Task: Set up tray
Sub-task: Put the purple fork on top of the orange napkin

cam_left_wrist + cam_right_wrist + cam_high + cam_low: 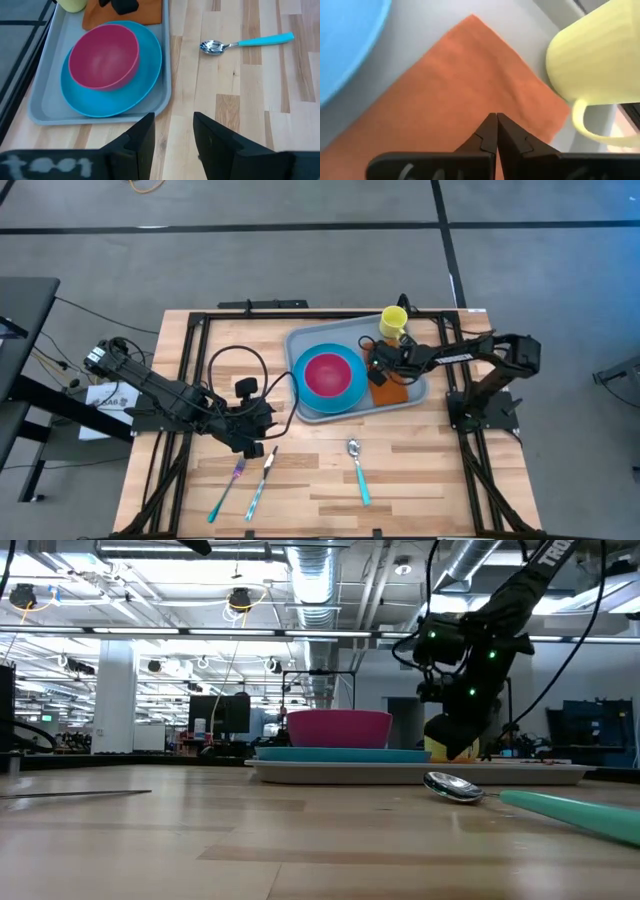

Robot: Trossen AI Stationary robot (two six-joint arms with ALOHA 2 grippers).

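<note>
- The tray [418,395], pale grey-blue with a raised rim, is seen lying toward the far right of the wooden table [420,470], already loaded.
- On it a pink bowl [334,373] is seated in a round blue plate [307,395], an orange napkin [388,392] is spread flat beside the plate, and a pale yellow mug [394,322] is stood at the far corner, just beside the napkin.
- The right gripper [377,362] is held low over the napkin with its fingers [487,132] pressed together and nothing between them; whether the tips touch the cloth cannot be told.
- The left gripper [252,420] is parked over bare table near the tray's near left corner, its fingers [144,140] parted and nothing held.
- Three pieces of cutlery with teal handles are left off the tray: a fork [228,488] and a knife [261,480] just in front of the left gripper, and a spoon [358,470] near the table's middle.
- The step in hand is judged to be the placing or smoothing of the napkin, with the cutlery not yet brought over.
- For the next move, the right gripper would need to be lifted clear of the mug, and a thin, flat handle would have to be pinched off the wood.
</note>
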